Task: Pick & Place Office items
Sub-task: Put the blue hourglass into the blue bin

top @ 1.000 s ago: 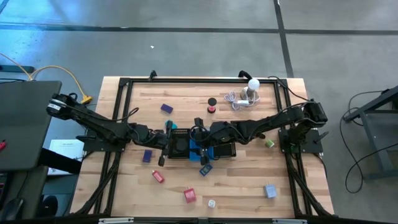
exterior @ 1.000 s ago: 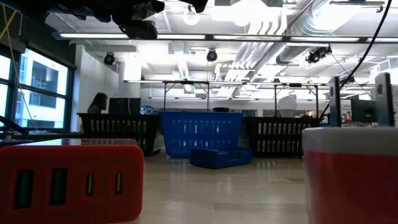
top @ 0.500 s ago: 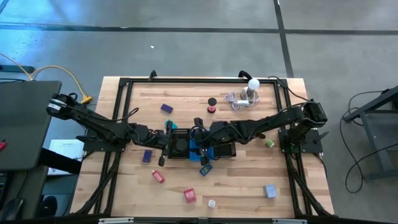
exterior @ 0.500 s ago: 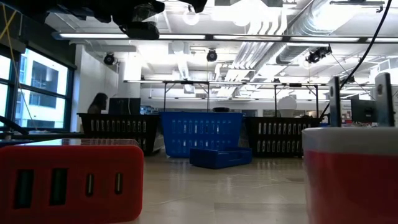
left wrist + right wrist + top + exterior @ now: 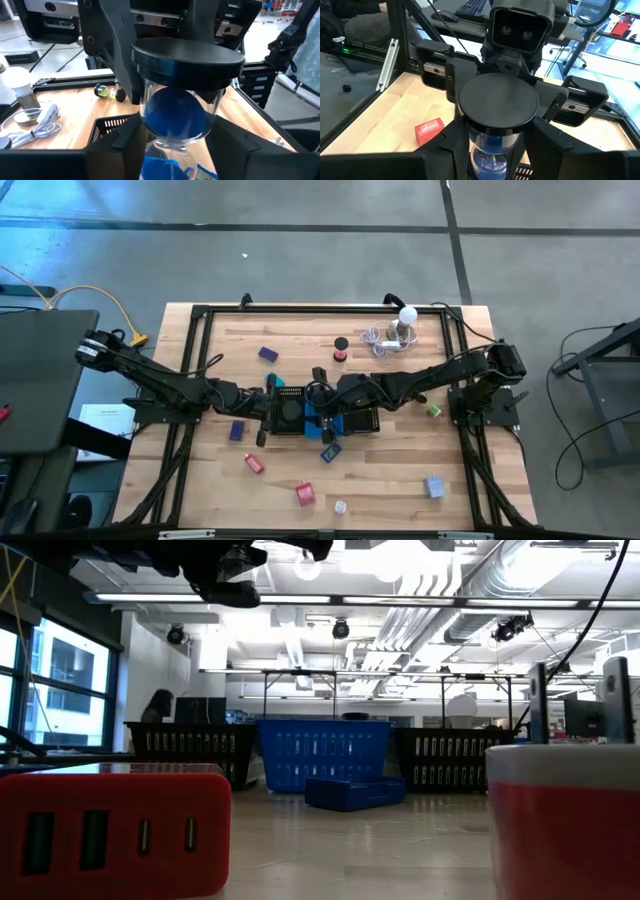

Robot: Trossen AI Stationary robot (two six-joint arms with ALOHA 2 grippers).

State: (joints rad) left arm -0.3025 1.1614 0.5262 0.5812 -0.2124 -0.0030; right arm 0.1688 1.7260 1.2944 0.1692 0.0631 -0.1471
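Blue-sand hourglass (image 5: 497, 100) hangs above the black mesh tray (image 5: 316, 426) at table centre. My left gripper (image 5: 172, 145) has just widened off it. My right gripper (image 5: 495, 145) clamps it, so the handover looks complete.

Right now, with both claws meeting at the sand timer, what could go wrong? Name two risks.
1. The sand timer sits between the left claw and the right claw, with the black mesh tray just below. If the right claw's grip slips, the glass could fall onto the tray.
2. The two claws stand very close together, so a small misjudged move could knock them against each other.
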